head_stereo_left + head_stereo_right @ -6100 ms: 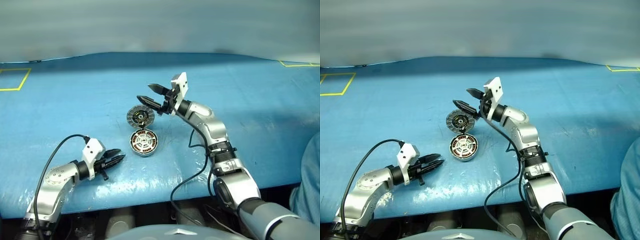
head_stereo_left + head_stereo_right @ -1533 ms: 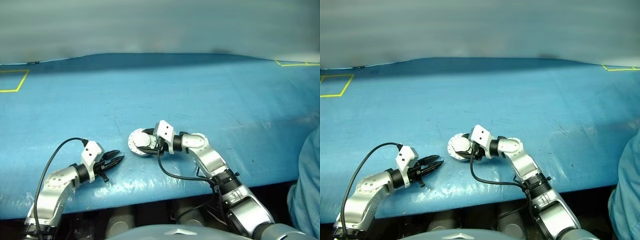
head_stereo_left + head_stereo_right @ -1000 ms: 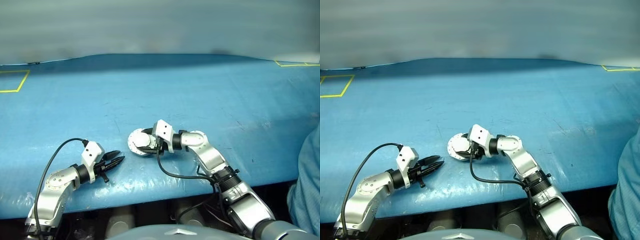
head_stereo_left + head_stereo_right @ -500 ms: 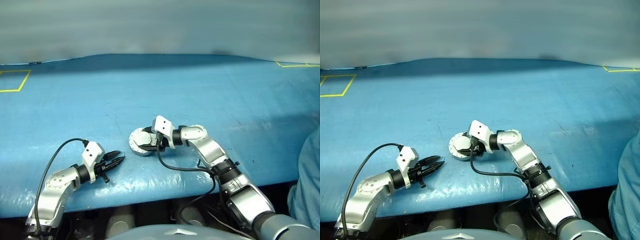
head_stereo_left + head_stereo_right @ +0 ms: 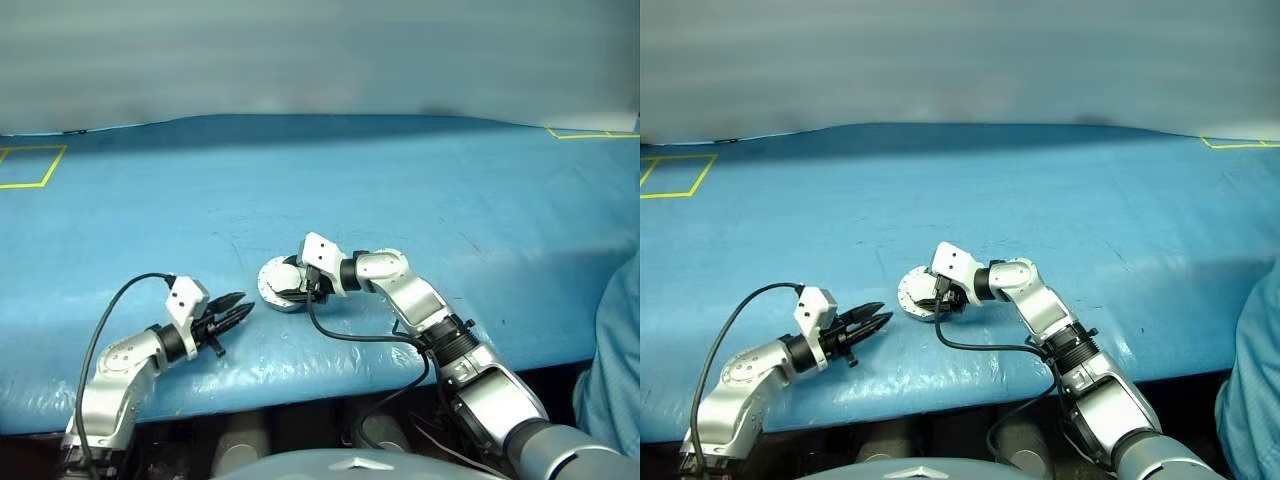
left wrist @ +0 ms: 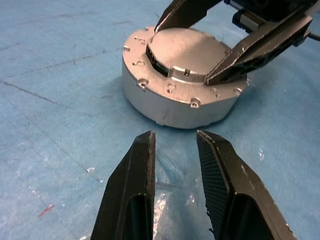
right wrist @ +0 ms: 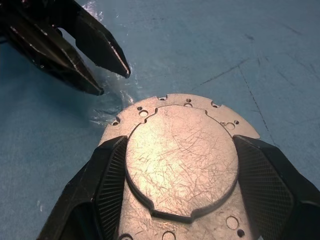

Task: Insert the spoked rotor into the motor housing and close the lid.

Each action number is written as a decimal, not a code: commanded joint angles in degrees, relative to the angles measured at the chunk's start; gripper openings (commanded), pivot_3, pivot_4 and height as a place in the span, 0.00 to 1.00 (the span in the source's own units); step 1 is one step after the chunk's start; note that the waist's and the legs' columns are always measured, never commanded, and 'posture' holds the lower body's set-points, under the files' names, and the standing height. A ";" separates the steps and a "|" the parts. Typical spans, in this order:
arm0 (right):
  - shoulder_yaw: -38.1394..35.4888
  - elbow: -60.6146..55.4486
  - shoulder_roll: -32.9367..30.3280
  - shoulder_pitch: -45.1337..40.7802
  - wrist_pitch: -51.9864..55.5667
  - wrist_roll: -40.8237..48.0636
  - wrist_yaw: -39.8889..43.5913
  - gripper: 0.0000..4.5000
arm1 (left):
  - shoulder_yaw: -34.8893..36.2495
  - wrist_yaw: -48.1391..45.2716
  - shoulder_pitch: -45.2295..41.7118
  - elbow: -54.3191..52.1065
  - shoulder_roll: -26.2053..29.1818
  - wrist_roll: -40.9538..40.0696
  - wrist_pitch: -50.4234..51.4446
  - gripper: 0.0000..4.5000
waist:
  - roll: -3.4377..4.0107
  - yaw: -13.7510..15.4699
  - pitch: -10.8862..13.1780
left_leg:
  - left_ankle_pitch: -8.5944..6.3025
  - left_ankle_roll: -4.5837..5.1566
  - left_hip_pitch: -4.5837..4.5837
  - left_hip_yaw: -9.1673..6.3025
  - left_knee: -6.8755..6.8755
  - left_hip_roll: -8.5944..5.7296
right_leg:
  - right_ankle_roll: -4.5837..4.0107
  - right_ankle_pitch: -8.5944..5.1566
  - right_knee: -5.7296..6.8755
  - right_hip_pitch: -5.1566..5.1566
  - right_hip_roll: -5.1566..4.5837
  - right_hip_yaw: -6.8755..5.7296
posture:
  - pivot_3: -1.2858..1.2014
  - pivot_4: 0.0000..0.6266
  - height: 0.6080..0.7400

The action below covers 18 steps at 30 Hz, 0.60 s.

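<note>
Spreading across nearly the whole scene, the bench is covered in a blue, slightly glossy sheet with fine scratches and wrinkles near the front edge; yellow tape marks lie at its far corners. Near the middle front sits the housing, a short round cup of dull silver metal with small screw holes around its rim. The lid lies on top, plain pale face up, scuffed with fine scratches, its raised centre a disc with a flat notch. Whatever is inside the housing is hidden under the lid, so the rotor cannot be made out.

The right end effector reaches in from the right, its two black ribbed fingers spread wide and pressed on either side of the lid's raised centre. The left end effector hovers low just beside the housing on its left, pointing at it, fingers slightly apart with a narrow gap, holding nothing.
</note>
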 commanded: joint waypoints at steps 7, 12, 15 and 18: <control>1.23 2.50 -1.57 1.99 2.79 -3.48 -2.31 0.67 | -1.95 0.66 -3.75 2.26 -0.83 2.74 -3.07 0.01 | 0.23 -0.06 -0.27 | 0.00 0.00 -0.01 0.04 0.00 0.00 | -0.01 0.01 0.01 0.15 0.03 0.03 | 0.52 0.24 1.00; 1.19 1.88 -1.69 2.61 2.73 -3.39 -2.67 0.67 | -3.19 0.91 -5.15 3.56 -1.65 3.36 -3.53 0.01 | 0.23 -0.07 -0.28 | 0.00 0.00 -0.02 0.03 0.00 0.01 | -0.01 0.01 0.00 0.04 0.03 0.03 | 0.52 0.24 1.00; 1.16 1.72 -1.74 2.87 2.72 -3.42 -2.90 0.67 | -3.72 0.72 -6.05 3.83 -2.20 3.15 -3.55 0.01 | 0.23 -0.05 -0.28 | 0.00 0.00 -0.04 0.03 0.00 0.01 | -0.01 0.01 0.00 0.04 0.03 0.02 | 0.52 0.24 1.00; 1.15 1.56 -1.73 2.98 2.76 -3.35 -3.11 0.67 | -3.95 0.56 -6.58 4.21 -2.55 3.08 -3.63 0.01 | 0.23 -0.06 -0.28 | 0.00 0.00 -0.07 0.04 -0.01 0.01 | -0.01 0.01 0.00 0.07 0.03 0.03 | 0.52 0.24 1.00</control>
